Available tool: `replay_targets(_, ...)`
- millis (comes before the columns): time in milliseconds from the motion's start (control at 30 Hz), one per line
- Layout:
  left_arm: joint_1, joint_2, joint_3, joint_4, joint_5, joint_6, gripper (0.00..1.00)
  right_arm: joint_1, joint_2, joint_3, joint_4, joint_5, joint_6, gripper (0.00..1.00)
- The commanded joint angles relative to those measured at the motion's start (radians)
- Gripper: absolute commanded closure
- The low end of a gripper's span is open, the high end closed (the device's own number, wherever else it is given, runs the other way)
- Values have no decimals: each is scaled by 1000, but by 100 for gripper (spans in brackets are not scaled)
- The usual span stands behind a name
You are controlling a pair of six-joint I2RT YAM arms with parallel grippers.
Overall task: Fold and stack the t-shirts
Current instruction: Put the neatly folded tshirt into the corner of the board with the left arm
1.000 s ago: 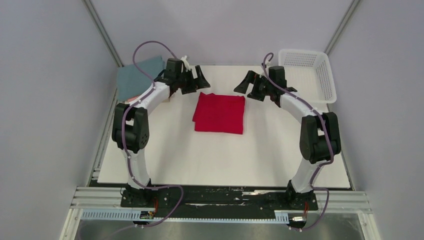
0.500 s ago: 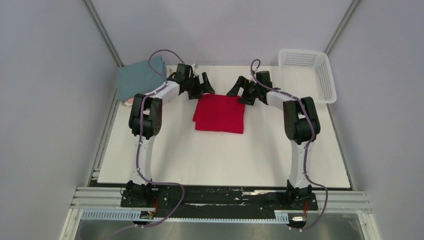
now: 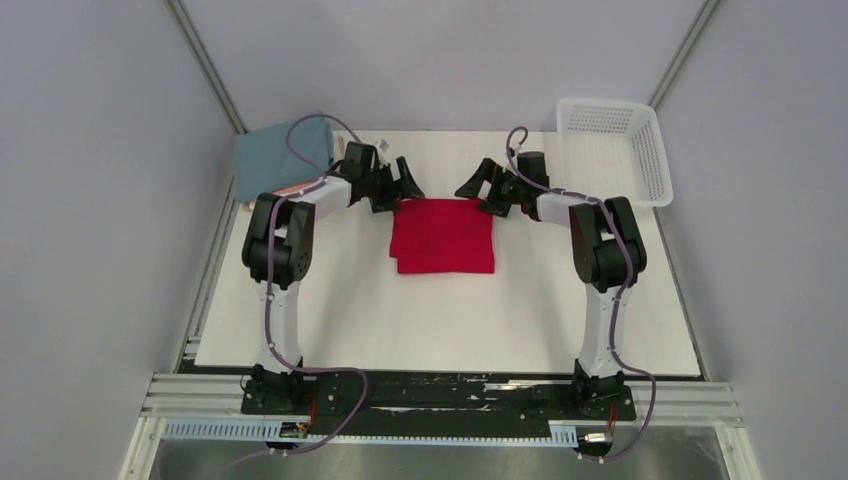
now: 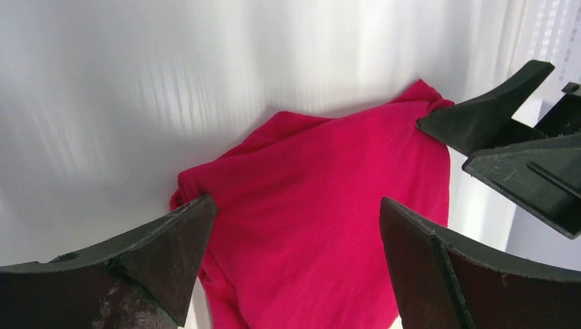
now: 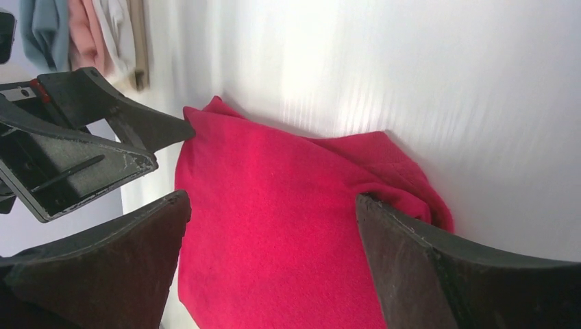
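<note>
The red t-shirt [image 3: 443, 235] lies folded flat on the white desk [image 3: 440, 320], right between the two tools. The left tool [image 3: 402, 192] is down low at one back corner of the shirt. The right tool [image 3: 478, 198] is down low at the other back corner. Both tools are open as wide as they go, and neither one has hold of anything. The two tools point at each other, and the back edge of the shirt runs in a line from one to the other. From each tool, the rest of the red cloth spreads away toward the arm bases. One tip of the right tool sits right at its corner of the cloth and touches it. I think the two open tools, pressed on the corners, are already dragging the shirt toward the arm bases and will keep doing so next. The pile with the teal shirt [image 3: 270, 160] on top is off behind the left tool, away from the right one, so the left arm is nearer to it.
</note>
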Motion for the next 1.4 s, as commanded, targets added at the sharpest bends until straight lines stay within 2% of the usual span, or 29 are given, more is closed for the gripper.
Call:
replay_targets(0,-2,-156,-321,-20,-38,-41,0,37,-85,-241,-173,94,-48,0)
replay_targets(133,-23,-321,-546,44,-61,-56,0,86,-258,-443,-165,163,-47,0)
replay_targets(267,-74,-446,-670,60,-85,-62,0,144,-403,-565,-165,208,-41,0)
replay_targets(400,-121,-553,-686,46,-133,-62,0,150,-512,-520,-217,274,-63,0)
replay_targets(567,-130,-677,-574,-94,-260,-22,0,150,-695,-435,-314,405,-80,0)
replay_targets(667,-145,-789,-621,-89,-312,-36,0,148,-878,-490,-339,530,-61,0)
replay_targets(800,-162,-869,-772,-68,-310,-92,0,140,-1120,-674,-353,678,24,0)
replay_targets(933,-201,-887,-863,-29,-300,-137,0,114,-1373,-836,-361,767,112,0)
replay_targets(1100,-245,-843,-876,-43,-343,-162,0,111,-1622,-938,-372,807,118,0)
replay_targets(1267,-292,-744,-835,-80,-430,-189,0,112,-1704,-976,-386,838,94,0)
replay_targets(1367,-335,-660,-786,-135,-508,-194,7,112,-1673,-965,-398,842,76,0)
